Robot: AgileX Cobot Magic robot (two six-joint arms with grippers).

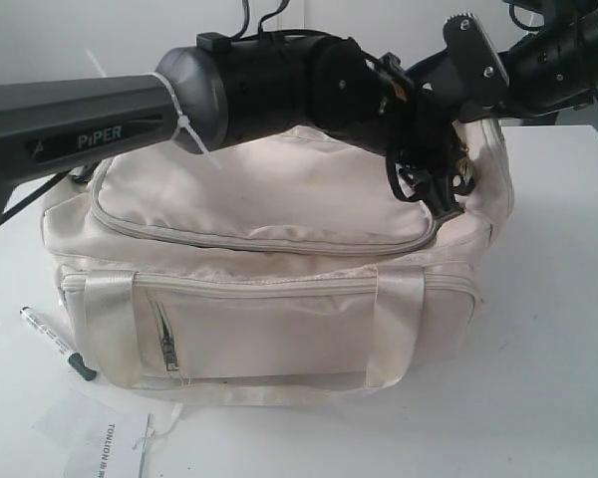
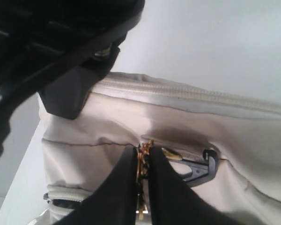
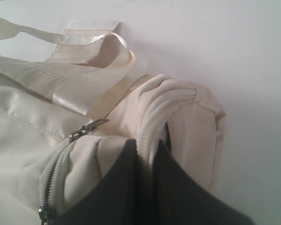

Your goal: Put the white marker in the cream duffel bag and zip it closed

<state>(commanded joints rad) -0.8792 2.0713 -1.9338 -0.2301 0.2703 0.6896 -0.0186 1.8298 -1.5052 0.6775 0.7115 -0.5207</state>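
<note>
- Marker first: the white marker (image 1: 52, 342) is not in the bag; it lies flat on the counter (image 1: 558, 299) just beside the bag's front left corner in the exterior view, black cap end toward the camera
- cream duffel bag (image 1: 279, 289) sits upright mid-counter, front pocket facing the camera
- left gripper (image 2: 144, 151) reaches across the top to the bag's right end; its jaws are clamped on the gold zipper pull (image 2: 141, 171), next to a dark buckle (image 2: 199, 169)
- right gripper (image 3: 150, 145) has its jaws pinched on a ridge of bag fabric at that same end
- printed paper sheet (image 1: 105, 448) lies on the counter in front of the bag
</note>
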